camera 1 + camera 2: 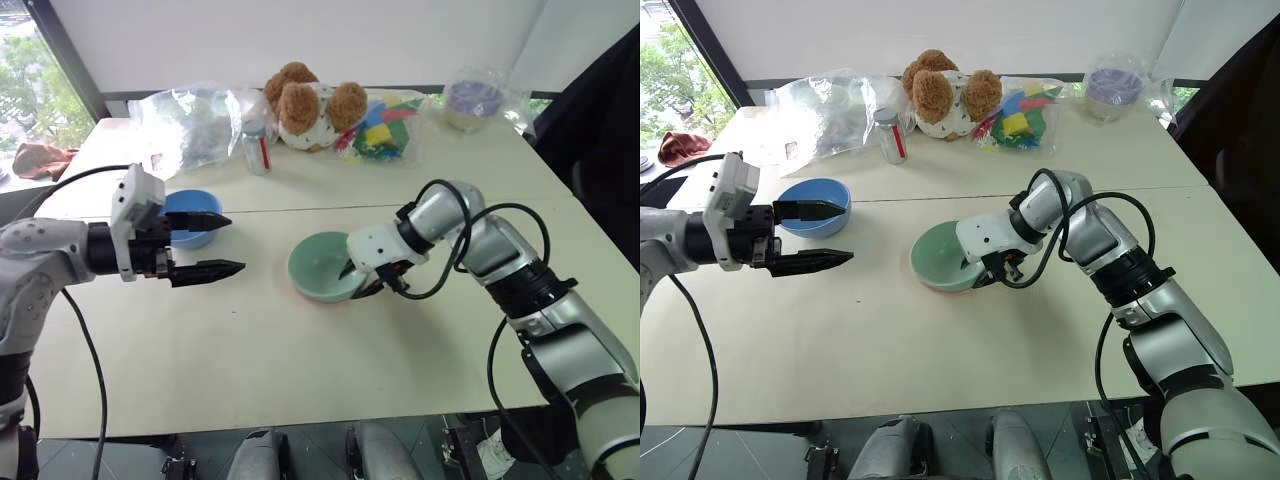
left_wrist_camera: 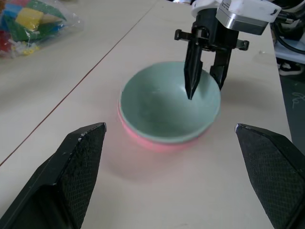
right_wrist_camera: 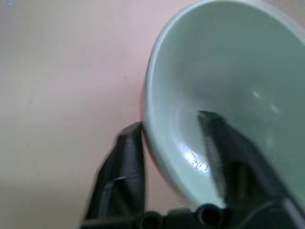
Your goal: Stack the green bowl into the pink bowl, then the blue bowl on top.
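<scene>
Two bowls are already nested in my left eye view: the pale mint-green plastic bowl [image 1: 322,266] sits inside the pastel pink plastic bowl, mid-table, with my right gripper [image 1: 362,280] straddling its near-right rim. The sky-blue plastic bowl [image 1: 190,217] rests well to the left on the pale tabletop [image 1: 300,370], and my left gripper [image 1: 222,243] hangs just beside it, fingers spread wide and holding nothing, one fingertip crossing the blue rim from this angle. I judge the left arm far the nearer to that bowl

From the right eye view the same layout holds: blue bowl [image 1: 814,207] lies just behind and beside the left gripper [image 1: 833,233], while the stack lies off to its right, so I reckon the coming carry runs rightward across the table

My left wrist view looks straight at the stack: pink bowl [image 2: 143,138] shows as a thin band under the green bowl [image 2: 167,102], and the right gripper [image 2: 207,71] points down with one finger inside the green bowl and one outside its wall

At the right wrist view, the fingers flank the green wall [image 3: 214,95] with a little slack; I judge the grip loosened, part open
</scene>
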Motion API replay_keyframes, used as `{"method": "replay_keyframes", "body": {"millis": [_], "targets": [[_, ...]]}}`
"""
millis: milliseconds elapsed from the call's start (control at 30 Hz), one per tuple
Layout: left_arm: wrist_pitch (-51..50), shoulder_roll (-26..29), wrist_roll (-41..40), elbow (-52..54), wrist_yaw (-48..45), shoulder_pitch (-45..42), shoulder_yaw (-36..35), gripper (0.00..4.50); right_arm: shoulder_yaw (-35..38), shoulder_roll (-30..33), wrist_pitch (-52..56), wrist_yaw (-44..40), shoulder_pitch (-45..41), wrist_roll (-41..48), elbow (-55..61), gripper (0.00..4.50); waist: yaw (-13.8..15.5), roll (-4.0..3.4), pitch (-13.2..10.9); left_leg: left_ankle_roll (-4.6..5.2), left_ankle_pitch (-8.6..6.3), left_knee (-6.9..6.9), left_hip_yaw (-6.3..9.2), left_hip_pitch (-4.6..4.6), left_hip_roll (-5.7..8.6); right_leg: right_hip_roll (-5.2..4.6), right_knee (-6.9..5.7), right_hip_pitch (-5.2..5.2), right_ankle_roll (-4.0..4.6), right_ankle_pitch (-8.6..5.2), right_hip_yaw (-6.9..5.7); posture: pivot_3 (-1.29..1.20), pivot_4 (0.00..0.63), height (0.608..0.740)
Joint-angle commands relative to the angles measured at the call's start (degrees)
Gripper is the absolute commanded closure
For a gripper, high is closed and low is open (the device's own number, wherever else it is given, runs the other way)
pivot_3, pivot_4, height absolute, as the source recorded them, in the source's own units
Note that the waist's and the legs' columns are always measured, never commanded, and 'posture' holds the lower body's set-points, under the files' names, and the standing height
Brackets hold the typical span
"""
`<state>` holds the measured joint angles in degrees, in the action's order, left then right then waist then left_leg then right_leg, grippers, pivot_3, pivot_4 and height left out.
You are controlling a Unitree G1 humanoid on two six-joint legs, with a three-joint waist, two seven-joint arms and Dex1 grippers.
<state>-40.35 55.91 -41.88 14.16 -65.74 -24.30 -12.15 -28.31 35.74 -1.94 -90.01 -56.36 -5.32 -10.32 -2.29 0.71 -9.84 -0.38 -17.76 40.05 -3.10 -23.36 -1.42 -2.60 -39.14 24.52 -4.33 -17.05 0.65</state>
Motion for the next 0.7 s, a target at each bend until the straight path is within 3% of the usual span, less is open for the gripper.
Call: {"method": "replay_keyframes", "body": {"millis": [33,100,300,467,600,700], "targets": [[0.5,0.2,-0.8,1.7,0.7,0.2,-2.2,0.0,1.8,-0.3,1.3,-0.8,-2.6,1.7,2.5,0.81,0.0,0.0,0.0,0.0,0.0,0.0,0.0,0.0,0.0,0.0,0.0,0.0,0.0,0.0,0.0,0.0,0.15,0.74],[0.4,0.3,-0.7,1.7,1.0,0.3,-2.3,0.0,3.3,-0.1,3.5,-1.0,-3.6,3.5,3.7,0.09,0.0,0.0,0.0,0.0,0.0,0.0,0.01,0.0,0.0,0.0,0.0,0.0,0.0,0.0,0.0,0.0,0.15,0.74],[3.5,0.8,4.2,0.3,4.7,0.2,-2.0,0.0,14.9,1.2,24.7,3.0,-7.3,15.0,6.8,0.09,0.2,0.0,0.0,0.0,0.0,-0.01,0.02,-0.01,-0.01,-0.02,0.0,0.0,0.0,0.0,-0.01,0.0,0.15,0.74],[12.6,1.7,19.0,-5.3,12.1,0.2,2.7,0.0,28.9,2.1,64.1,16.6,-9.9,27.3,16.8,0.09,0.5,0.0,0.0,0.01,0.0,-0.06,0.02,0.0,-0.01,-0.07,0.01,0.0,0.01,0.0,-0.02,0.0,0.15,0.74],[18.9,2.0,26.7,-11.0,13.8,-1.5,6.3,0.0,30.8,5.0,73.8,24.1,-6.5,29.5,26.0,0.09,1.2,0.01,0.0,0.02,-0.02,-0.14,0.02,-0.01,-0.01,-0.08,0.07,0.04,0.01,-0.01,-0.02,0.0,0.15,0.74],[24.3,2.2,33.2,-16.7,13.8,-3.5,10.7,0.0,35.9,3.0,84.3,30.1,-6.7,32.5,29.8,0.09,1.2,0.0,0.0,0.04,-0.02,-0.13,-0.07,-0.02,0.01,-0.11,0.08,0.04,0.02,0.0,0.03,0.0,0.15,0.74]]}}
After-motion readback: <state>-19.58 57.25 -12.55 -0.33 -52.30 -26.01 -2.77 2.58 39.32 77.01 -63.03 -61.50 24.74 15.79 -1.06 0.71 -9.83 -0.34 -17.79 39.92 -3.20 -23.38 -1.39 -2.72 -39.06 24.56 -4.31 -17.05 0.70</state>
